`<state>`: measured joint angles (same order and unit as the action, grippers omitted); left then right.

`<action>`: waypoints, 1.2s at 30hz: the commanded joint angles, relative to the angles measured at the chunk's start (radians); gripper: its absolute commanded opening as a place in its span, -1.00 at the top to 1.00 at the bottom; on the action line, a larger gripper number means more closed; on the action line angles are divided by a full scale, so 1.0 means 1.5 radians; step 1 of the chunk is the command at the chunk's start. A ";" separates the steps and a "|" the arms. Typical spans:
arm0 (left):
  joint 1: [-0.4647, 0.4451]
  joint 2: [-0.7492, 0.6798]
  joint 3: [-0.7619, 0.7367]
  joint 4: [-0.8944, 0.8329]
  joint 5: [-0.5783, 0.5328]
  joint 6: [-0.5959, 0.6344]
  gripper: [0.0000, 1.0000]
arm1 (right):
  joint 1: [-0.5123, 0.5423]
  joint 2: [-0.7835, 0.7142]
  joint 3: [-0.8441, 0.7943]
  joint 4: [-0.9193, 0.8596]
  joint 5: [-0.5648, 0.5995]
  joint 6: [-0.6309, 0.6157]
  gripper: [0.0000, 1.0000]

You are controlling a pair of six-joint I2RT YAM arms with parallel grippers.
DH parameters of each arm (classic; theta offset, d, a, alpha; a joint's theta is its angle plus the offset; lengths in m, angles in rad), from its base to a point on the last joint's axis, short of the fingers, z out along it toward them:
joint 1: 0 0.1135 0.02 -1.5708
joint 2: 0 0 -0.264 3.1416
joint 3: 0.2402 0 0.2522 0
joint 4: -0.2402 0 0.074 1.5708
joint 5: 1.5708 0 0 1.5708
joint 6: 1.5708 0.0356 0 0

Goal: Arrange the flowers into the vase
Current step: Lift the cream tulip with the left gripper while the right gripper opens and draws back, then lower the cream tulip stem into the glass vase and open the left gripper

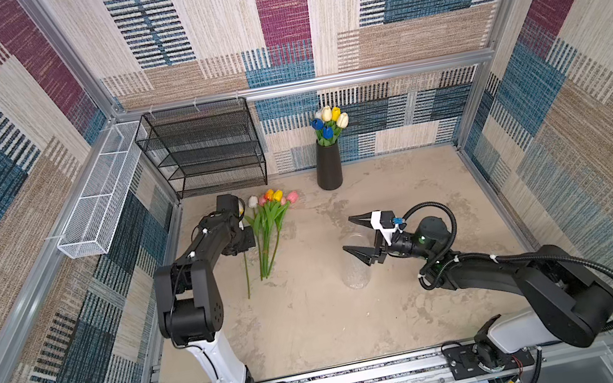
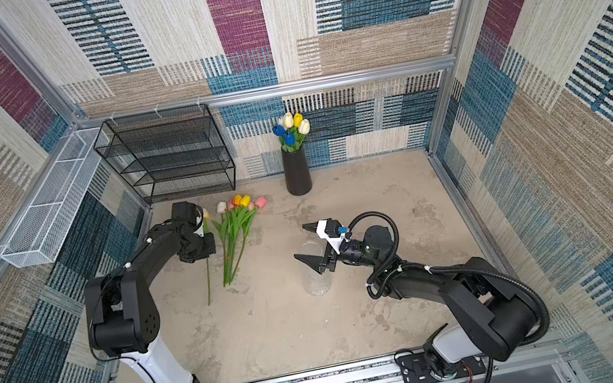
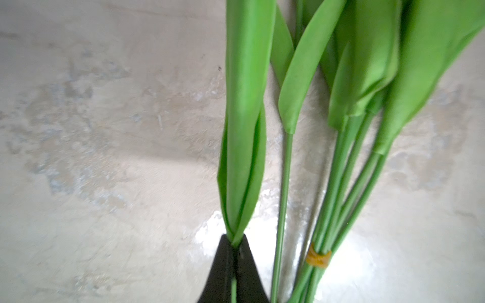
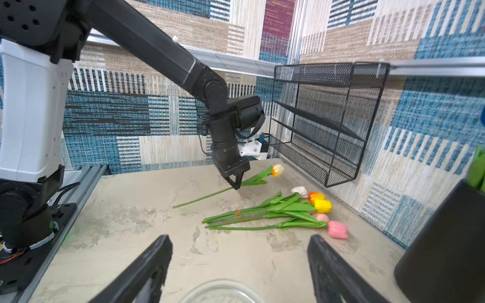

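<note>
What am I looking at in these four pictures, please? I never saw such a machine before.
Two robot arms stand at a beige table. Two pictures look down from above; the other two come from cameras on the arms' wrists. The left pincer is shut on the green stem of one pale tulip. The right pincer stands open at the top of a clear glass vase. A bunch of pink, yellow, orange and white artificial tulips lies on the table. A tall black vase at the back holds blue, white and yellow tulips.
</note>
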<state>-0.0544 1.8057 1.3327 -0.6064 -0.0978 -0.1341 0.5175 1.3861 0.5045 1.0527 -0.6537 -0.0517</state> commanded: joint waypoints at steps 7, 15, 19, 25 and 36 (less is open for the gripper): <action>-0.020 -0.316 -0.173 0.192 0.085 -0.063 1.00 | 0.001 -0.133 0.015 -0.087 0.090 -0.007 -0.80; -0.196 -0.523 -0.263 0.428 0.156 -0.007 1.00 | 0.001 -0.252 -0.029 -0.082 0.177 -0.018 -0.87; -0.254 -0.524 -0.257 0.564 0.277 -0.014 1.00 | 0.001 -0.287 -0.109 -0.024 0.239 -0.046 -0.88; -0.307 -0.464 -0.235 0.773 0.431 -0.076 1.00 | 0.002 -0.290 -0.187 0.067 0.228 -0.020 -0.83; -0.373 -0.320 -0.201 0.925 0.441 -0.127 1.00 | 0.002 -0.393 -0.260 0.083 0.356 -0.063 -0.80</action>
<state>-0.5983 1.3033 1.0122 0.6846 0.5289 -0.2886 0.5179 0.8047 0.1200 1.1591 -0.1627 -0.1257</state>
